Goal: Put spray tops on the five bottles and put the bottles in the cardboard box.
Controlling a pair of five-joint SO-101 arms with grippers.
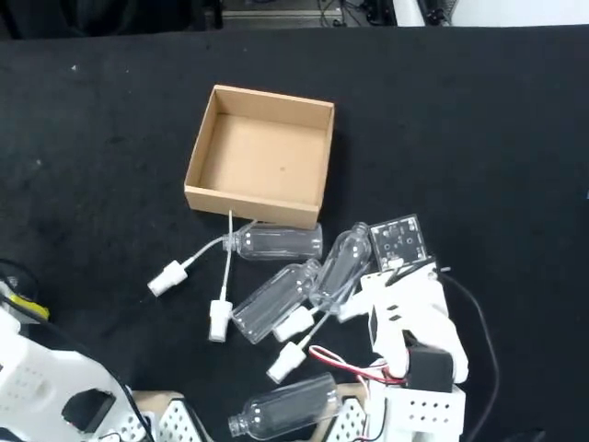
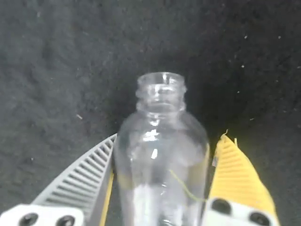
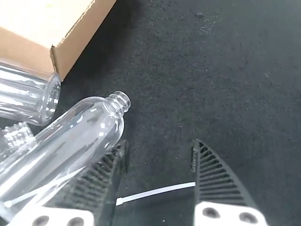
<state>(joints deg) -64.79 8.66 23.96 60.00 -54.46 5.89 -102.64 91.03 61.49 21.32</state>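
Note:
An uncapped clear bottle (image 2: 160,155) lies between the grey and yellow fingers of my left gripper (image 2: 168,140), which is shut on it; this bottle (image 1: 285,411) is at the near table edge. Three more clear bottles (image 1: 276,242) (image 1: 274,301) (image 1: 341,265) lie in front of the cardboard box (image 1: 198,157). Several white spray tops (image 1: 167,276) (image 1: 218,320) (image 1: 287,361) with thin tubes lie loose around them. My right gripper (image 3: 160,146) is open just right of one bottle (image 3: 70,136), with a white tube (image 3: 155,193) on the cloth between its fingers.
The right arm's white body (image 1: 409,318) stands right of the bottle cluster. A corner of the box (image 3: 61,42) sits close beyond the right gripper. Black cloth (image 1: 479,138) covers the table, with free room to the right and far left.

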